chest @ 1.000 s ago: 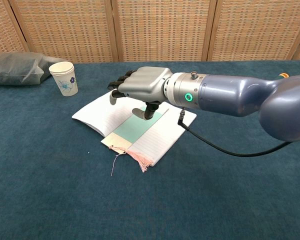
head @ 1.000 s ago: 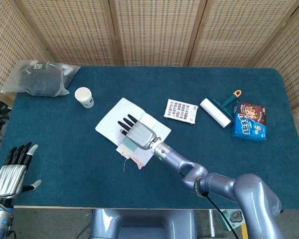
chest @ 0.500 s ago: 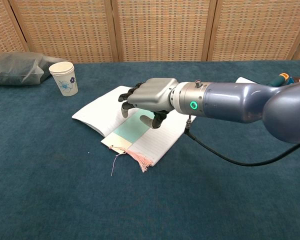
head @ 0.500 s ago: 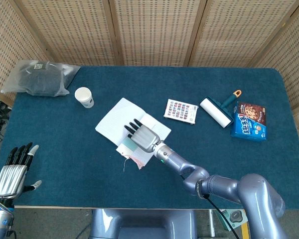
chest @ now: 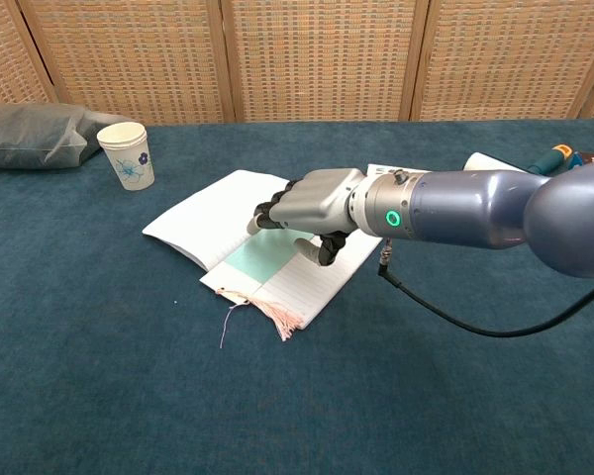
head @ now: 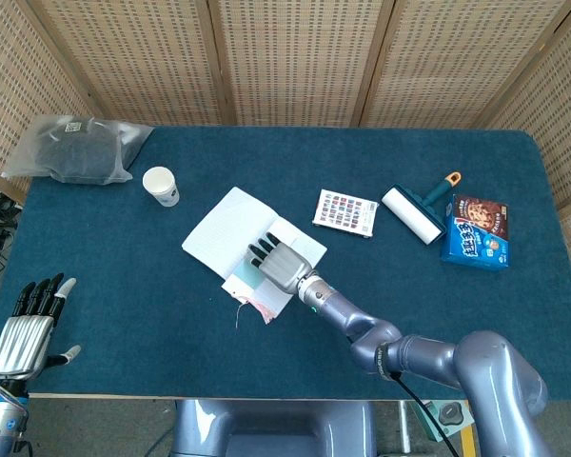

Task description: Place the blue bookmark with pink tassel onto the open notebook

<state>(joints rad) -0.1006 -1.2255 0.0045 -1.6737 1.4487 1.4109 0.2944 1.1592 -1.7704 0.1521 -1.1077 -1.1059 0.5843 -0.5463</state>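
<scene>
The open notebook (head: 217,227) (chest: 200,220) lies near the table's middle. The blue bookmark (head: 239,278) (chest: 260,260) lies flat across its near page, and the pink tassel (head: 259,307) (chest: 277,315) hangs over the page's near edge onto the cloth. My right hand (head: 280,264) (chest: 312,203) has its fingertips down at the bookmark's far end with its fingers spread and nothing in them. My left hand (head: 25,328) stays at the table's near left corner, fingers apart and empty; the chest view does not show it.
A paper cup (head: 161,186) (chest: 126,155) and a dark plastic bag (head: 76,149) (chest: 30,134) sit at the far left. Right of the notebook lie a patterned card (head: 346,212), a lint roller (head: 414,211) and a blue box (head: 478,231).
My right hand has drawn back across the notebook toward my body and sunk lower. The bookmark stays lying on the page. The left hand has not moved.
</scene>
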